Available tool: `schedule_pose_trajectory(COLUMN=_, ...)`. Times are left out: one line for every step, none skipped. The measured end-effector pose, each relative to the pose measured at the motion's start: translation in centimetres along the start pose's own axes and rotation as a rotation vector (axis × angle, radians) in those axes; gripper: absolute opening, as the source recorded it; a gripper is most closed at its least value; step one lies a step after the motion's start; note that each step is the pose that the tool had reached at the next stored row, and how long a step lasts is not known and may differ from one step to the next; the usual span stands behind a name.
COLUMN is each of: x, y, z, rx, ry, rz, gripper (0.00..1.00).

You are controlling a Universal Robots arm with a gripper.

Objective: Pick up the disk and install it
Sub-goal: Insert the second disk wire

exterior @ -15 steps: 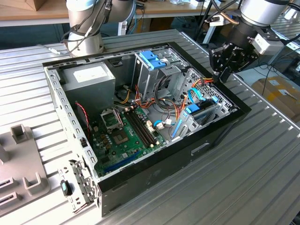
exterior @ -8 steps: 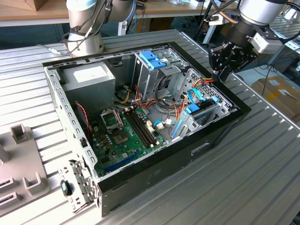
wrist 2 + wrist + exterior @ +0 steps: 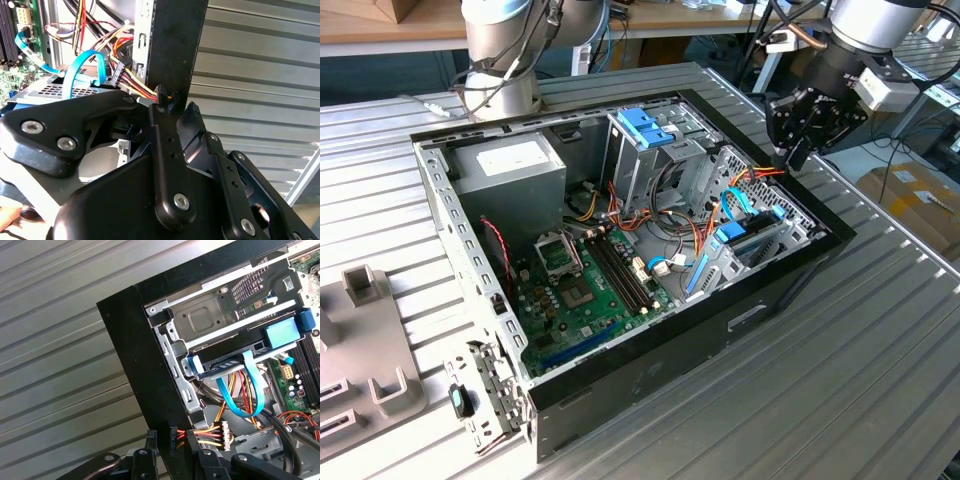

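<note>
The disk point(image 3: 752, 240) sits in the drive bay at the front right corner of the open computer case point(image 3: 650, 375), framed by light-blue rails. In the first wrist view the disk point(image 3: 232, 363) lies under the grey metal cage point(image 3: 215, 315), with a blue data cable point(image 3: 250, 390) looping off it. Its blue-edged top point(image 3: 52, 91) also appears in the second wrist view. My gripper point(image 3: 796, 158) hangs just above the case's far right wall, apart from the disk. Its fingertips point(image 3: 160, 106) stand close together with the black plug end of the red and yellow wires between them. In the first wrist view the gripper point(image 3: 161, 434) is over the black wall edge.
Inside the case are a power supply point(image 3: 510, 165), a motherboard point(image 3: 590, 285), a second drive cage with a blue latch point(image 3: 645, 125), and bundles of coloured wires point(image 3: 705, 225). Grey fixtures point(image 3: 360, 340) lie on the ribbed table point(image 3: 860, 360) at the exterior view's left.
</note>
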State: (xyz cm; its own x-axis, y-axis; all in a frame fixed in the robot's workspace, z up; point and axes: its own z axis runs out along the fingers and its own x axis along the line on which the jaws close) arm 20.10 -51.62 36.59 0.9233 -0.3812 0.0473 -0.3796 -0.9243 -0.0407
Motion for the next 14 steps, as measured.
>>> schedule_pose_trajectory(x=0.01, y=0.01, z=0.0, rx=0.0, ry=0.0, rz=0.0, gripper=0.36)
schedule_pose_trajectory(x=0.03, y=0.05, z=0.0, rx=-0.0001, ry=0.0, rz=0.0, gripper=0.36)
schedule_pose_trajectory(x=0.04, y=0.07, z=0.01, rx=-0.0041, ry=0.0016, rz=0.0, gripper=0.36)
schedule_pose_trajectory(x=0.05, y=0.08, z=0.0, rx=-0.0086, ry=0.0036, rz=0.0, gripper=0.36)
schedule_pose_trajectory(x=0.05, y=0.08, z=0.01, rx=-0.0093, ry=0.0038, rz=0.0, gripper=0.36)
schedule_pose_trajectory(x=0.05, y=0.08, z=0.0, rx=-0.0094, ry=0.0039, rz=0.0, gripper=0.36)
schedule_pose_trajectory(x=0.05, y=0.08, z=0.0, rx=-0.0103, ry=0.0042, rz=0.0, gripper=0.36)
schedule_pose_trajectory(x=0.05, y=0.08, z=-0.04, rx=-0.0111, ry=0.0046, rz=0.0, gripper=0.36)
schedule_pose_trajectory(x=0.05, y=0.07, z=-0.04, rx=-0.011, ry=0.0045, rz=0.0, gripper=0.36)
schedule_pose_trajectory(x=0.05, y=0.08, z=-0.04, rx=-0.011, ry=0.0045, rz=0.0, gripper=0.36)
schedule_pose_trajectory(x=0.05, y=0.08, z=-0.04, rx=-0.0111, ry=0.0046, rz=0.0, gripper=0.36)
schedule_pose_trajectory(x=0.05, y=0.08, z=-0.04, rx=-0.0111, ry=0.0045, rz=0.0, gripper=0.36)
schedule_pose_trajectory(x=0.05, y=0.08, z=-0.04, rx=-0.0111, ry=0.0046, rz=0.0, gripper=0.36)
schedule_pose_trajectory(x=0.05, y=0.08, z=-0.05, rx=-0.0111, ry=0.0046, rz=0.0, gripper=0.36)
